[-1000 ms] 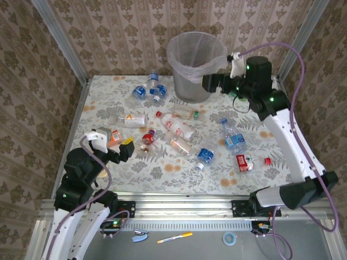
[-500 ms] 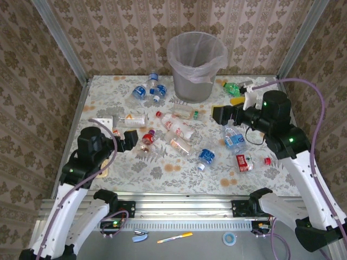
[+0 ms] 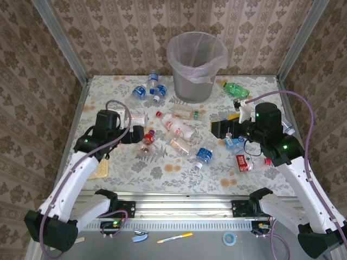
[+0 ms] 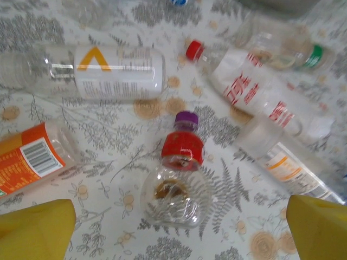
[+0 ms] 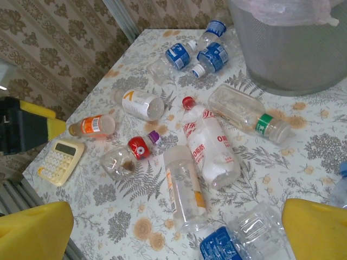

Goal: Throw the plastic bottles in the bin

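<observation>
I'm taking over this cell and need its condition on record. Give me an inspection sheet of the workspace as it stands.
Surface: fern-print table; no spills seen.
Job's things: plastic bottles lie scattered over the table, among them a purple-capped one and a green one; bin upright at the far edge, bag-lined.
Clutter: beige calculator near the left edge; marker and tape roll below the table's near edge.
Grippers: left gripper open, facing the purple-capped bottle; right gripper open, holding nothing.
Cables: purple cables loop off both arms; no snag seen.
Surroundings: patterned wallpaper walls, metal corner posts.
</observation>
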You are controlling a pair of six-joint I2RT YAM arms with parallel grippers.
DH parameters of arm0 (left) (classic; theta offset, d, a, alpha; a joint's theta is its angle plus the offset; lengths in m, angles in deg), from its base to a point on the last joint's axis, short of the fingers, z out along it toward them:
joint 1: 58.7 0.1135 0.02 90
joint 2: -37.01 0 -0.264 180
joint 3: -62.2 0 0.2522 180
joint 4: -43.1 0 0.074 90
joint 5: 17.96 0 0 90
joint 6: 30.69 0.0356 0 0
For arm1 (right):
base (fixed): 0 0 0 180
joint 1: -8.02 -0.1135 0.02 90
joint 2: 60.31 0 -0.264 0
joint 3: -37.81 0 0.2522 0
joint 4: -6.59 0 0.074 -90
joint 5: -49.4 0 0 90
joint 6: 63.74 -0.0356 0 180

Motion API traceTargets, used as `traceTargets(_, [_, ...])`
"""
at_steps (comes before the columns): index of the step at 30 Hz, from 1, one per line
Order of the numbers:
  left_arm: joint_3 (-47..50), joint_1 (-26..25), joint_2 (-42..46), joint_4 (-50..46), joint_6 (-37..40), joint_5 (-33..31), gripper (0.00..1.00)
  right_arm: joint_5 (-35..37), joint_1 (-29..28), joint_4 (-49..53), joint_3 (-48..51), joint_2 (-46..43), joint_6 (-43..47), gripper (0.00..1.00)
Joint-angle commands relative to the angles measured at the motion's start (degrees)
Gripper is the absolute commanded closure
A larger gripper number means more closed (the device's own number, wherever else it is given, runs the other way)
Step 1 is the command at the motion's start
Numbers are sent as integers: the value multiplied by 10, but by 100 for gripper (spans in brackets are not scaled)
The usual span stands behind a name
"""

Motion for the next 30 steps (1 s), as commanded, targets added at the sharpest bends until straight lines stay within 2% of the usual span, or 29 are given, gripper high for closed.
traceTargets(1, [-13,-7,-31,-39,30,-13,0,2,-5,11,9,-15,-11,0])
traceTargets(5, [-19,-17,-75,-44,37,-7,0,4,-6,9,19,-20,-14,0])
traceTargets(8, [-29,-46,-112,-47,39,-49,0,3,-8,7,25,-20,-20,0])
traceTargets(15, [-36,-72,-214,-20,29,-56,0,6,-17,8,37,-23,-24,0])
traceTargets(30, [-25,-74,-328,25,36,-34,3,16,-17,9,56,-33,-20,0])
